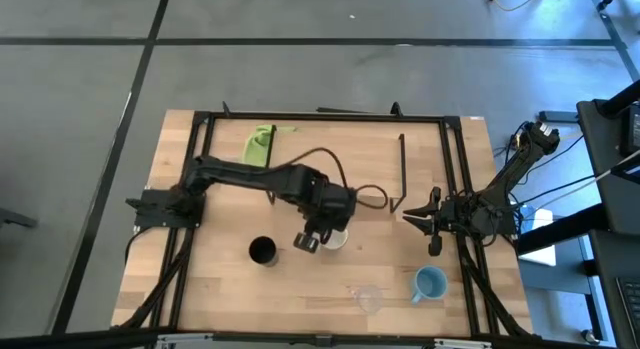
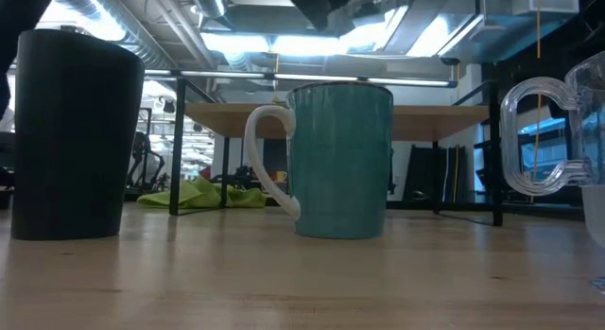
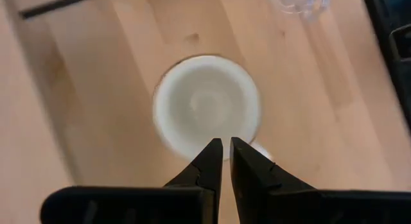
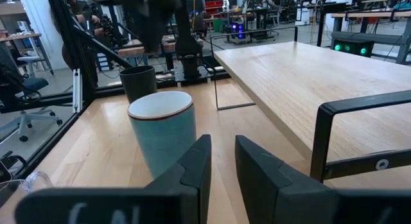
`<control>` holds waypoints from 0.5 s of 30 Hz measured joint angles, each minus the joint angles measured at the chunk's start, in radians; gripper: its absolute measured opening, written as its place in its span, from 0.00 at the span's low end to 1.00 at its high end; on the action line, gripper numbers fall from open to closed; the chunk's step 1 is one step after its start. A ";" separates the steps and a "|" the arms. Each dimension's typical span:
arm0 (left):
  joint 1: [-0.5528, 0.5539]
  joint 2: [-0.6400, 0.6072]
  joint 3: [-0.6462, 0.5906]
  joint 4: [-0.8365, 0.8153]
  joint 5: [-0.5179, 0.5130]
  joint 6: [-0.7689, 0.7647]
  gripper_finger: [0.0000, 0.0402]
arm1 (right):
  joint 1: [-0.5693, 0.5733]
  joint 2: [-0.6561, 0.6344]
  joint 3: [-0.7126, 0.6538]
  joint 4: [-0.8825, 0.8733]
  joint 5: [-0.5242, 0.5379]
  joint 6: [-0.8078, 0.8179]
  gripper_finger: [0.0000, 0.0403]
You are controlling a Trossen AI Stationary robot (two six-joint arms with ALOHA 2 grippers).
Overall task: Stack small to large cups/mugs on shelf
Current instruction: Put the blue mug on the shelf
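**A:** Front edge first. What stood there?

**B:** Clear cup [image 1: 368,297], see-through with a looped handle, near the table's [image 1: 220,299] front edge. Just beside it the light blue mug [image 1: 430,283], upright, blue inside, handle the same colour as the body. Both empty as far as I could see.

**A:** And the right gripper [image 4: 221,144]?

**B:** Behind the blue mug at the table's right side, pointing left across the table. Jaws parted with nothing between them, well clear of the mug.

**A:** Farther in?

**B:** Black cup [image 1: 262,251], matte, no handle, tapering toward the base, standing alone left of centre. To its right, mid-table, the teal mug [image 3: 207,105], round, cream-white inside, empty, on the bare wood.

**A:** Left gripper [image 3: 225,142]?

**B:** Directly over that mug, arm stretched in from the left. Jaws drawn almost together, only a sliver of gap, tips well above the rim.

**A:** The shelf [image 4: 289,70]?

**B:** Beyond the cups. Light-wood board on thin black legs, top bare where I could see it. None of the four vessels stood on it.

**A:** Surface and surroundings?

**B:** Pale plank tabletop inside a black frame. A green cloth [image 1: 262,144] lay crumpled near the far edge. Past that, grey floor crossed by dark lines. Level view gave ceiling strip lights and ductwork; the right wrist view gave an office chair [image 4: 19,89], more benches and some lit equipment at the back.
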 joint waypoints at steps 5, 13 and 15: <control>-0.059 -0.006 0.002 0.099 -0.078 -0.090 0.08 | 0.000 0.000 0.000 0.000 0.000 0.001 0.18; -0.107 0.032 -0.028 0.109 -0.120 -0.183 0.19 | 0.000 0.000 0.000 0.000 0.000 -0.001 0.18; -0.117 0.030 -0.055 0.115 -0.117 -0.194 0.21 | 0.000 0.000 0.000 0.000 0.000 0.001 0.18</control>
